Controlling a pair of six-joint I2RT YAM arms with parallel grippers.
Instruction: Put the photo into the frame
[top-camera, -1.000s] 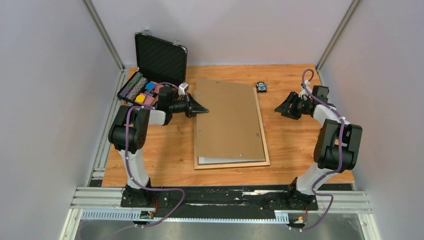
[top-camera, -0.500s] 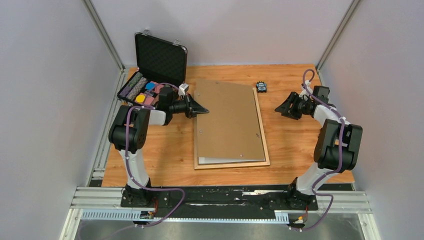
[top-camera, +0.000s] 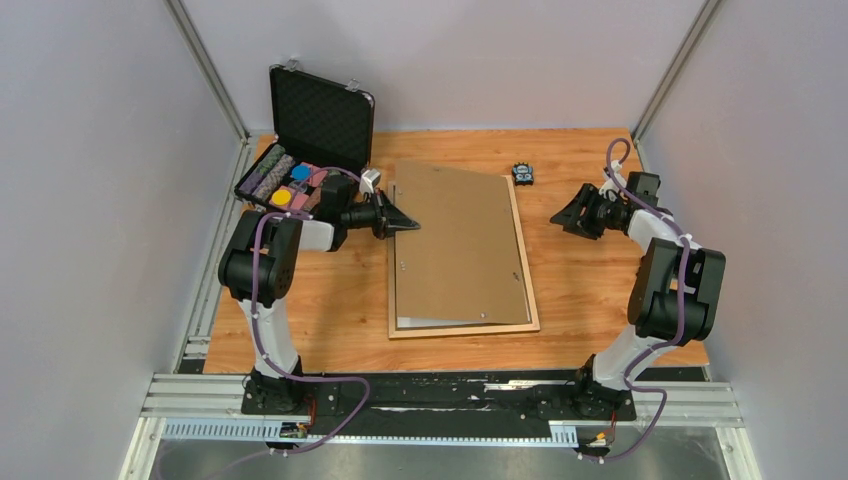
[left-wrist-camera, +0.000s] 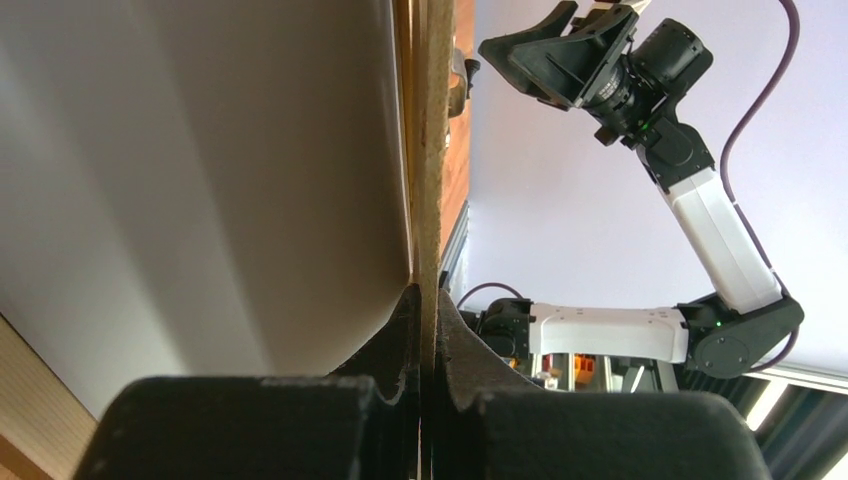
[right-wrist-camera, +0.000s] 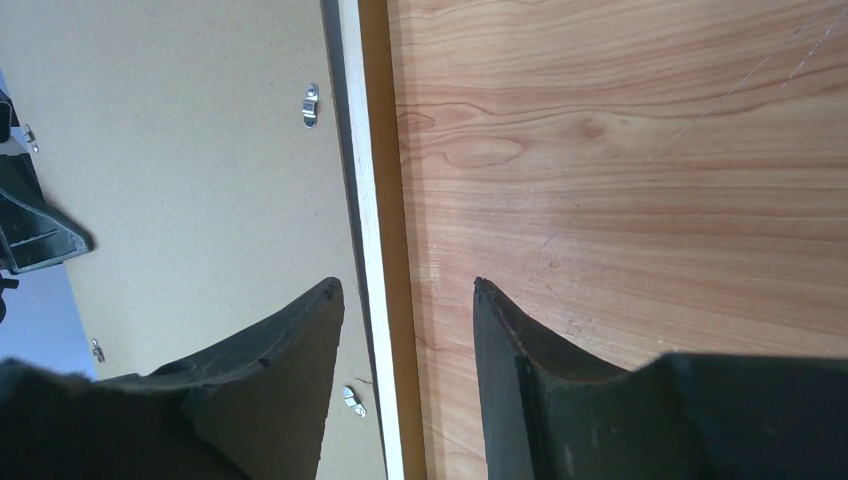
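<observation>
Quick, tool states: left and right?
Left tool: closed, pinching the left edge of the brown backing board.
Right tool: open, holding nothing.

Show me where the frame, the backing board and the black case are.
frame (top-camera: 470, 329), top external view, on its near wooden rail.
backing board (top-camera: 455, 240), top external view, middle of its brown face.
black case (top-camera: 322, 115), top external view, on the foam-lined open lid.

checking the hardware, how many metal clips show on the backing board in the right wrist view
3 clips: one up top beside the frame, one at the bottom by that edge, one at lower left. More may be hidden.
</observation>
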